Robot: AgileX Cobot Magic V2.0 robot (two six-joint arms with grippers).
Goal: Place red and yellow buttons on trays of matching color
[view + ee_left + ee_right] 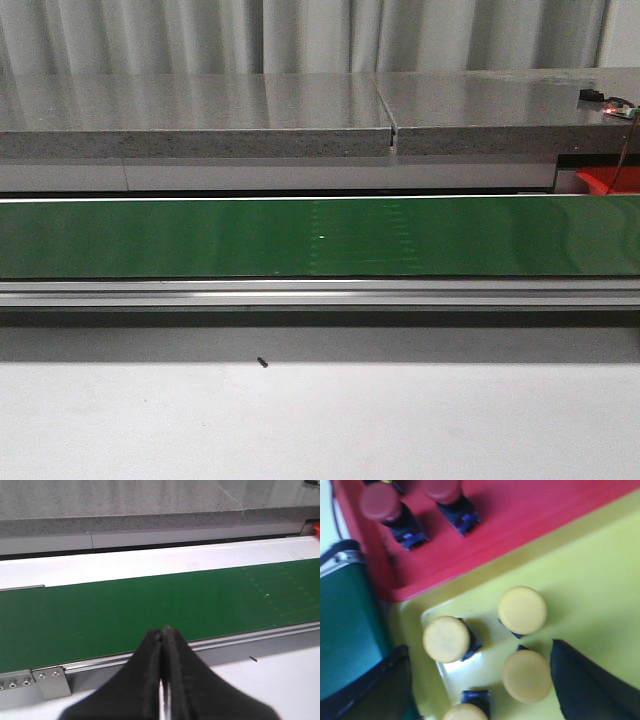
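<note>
Four yellow buttons [522,610] with round caps on dark bodies with blue parts show in the yellow tray [590,570], grouped near its corner that abuts the red tray [520,515]; the lowest one is cut off by the frame edge. Two red buttons [380,502] of the same build lie tipped in the red tray, near its edge beside the yellow one. Only the right wrist view shows all this. There the right gripper [480,690] hangs over the yellow tray with its jaws spread wide, two yellow buttons between the dark fingers [580,685], nothing gripped. The green conveyor belt [345,625] ends just beside both trays.

The front view shows neither buttons nor grippers, only a sliver of red tray [608,182] at the far right behind the belt's end. The green conveyor belt [200,238] runs the full width, with an aluminium rail [320,291] along its near edge and a grey stone ledge [200,115] behind. A small dark speck [262,362] lies on the white worktop [320,420] near the rail. A small electronic part with a red light [608,103] sits on the ledge's right end.

The left wrist view shows the left gripper [163,675] closed, its fingers pressed together on nothing, above the belt's near rail, with a metal bracket [50,680] at the belt's end.
</note>
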